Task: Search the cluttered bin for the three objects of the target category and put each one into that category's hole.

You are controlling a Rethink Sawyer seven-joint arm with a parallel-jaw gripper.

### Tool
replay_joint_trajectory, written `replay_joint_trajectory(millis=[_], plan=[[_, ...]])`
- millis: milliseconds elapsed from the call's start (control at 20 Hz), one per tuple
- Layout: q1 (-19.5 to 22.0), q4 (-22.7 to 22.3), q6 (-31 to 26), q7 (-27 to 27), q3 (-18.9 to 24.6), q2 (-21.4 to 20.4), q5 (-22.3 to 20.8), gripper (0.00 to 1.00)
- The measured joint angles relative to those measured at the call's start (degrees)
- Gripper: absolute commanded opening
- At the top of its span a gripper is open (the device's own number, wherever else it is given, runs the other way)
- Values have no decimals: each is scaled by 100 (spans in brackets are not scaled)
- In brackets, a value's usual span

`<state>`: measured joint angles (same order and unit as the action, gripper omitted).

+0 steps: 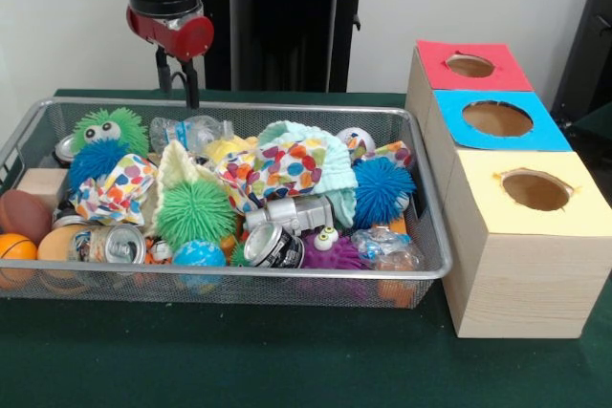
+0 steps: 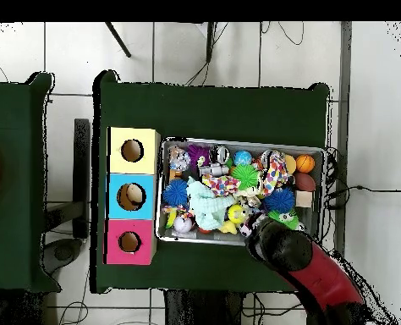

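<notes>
On a dark green table, over pale floor tiles, sits a wire bin heaped with spiky balls, crushed cans and patterned cloths. Beside it stand red, blue and yellow holed boxes. Above its far rim hangs the gripper, empty, its fingers close together.

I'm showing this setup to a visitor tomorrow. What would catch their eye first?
Most likely the wire-mesh bin, heaped with bright clutter: a green spiky ball near its middle, a blue spiky ball toward the boxes, crushed cans at the front. Next, the row of three wooden boxes beside it, topped red, blue and yellow, each with a round hole. The red and black gripper hangs over the bin's far rim.
</notes>
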<state>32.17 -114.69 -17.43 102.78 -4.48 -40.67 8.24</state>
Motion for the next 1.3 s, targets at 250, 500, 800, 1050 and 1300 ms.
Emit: replay_joint_trajectory(millis=[250, 500, 800, 1050, 1300], plan=[[22, 5, -89, 0, 1, -49, 39, 100], [-5, 71, -313, 0, -1, -131, 93, 100], [-240, 336, -423, 1, -74, -72, 416, 100], [-432, 428, -424, 40, -127, 15, 769, 100], [-680, 589, -424, 260, -289, 200, 1194, 100]])
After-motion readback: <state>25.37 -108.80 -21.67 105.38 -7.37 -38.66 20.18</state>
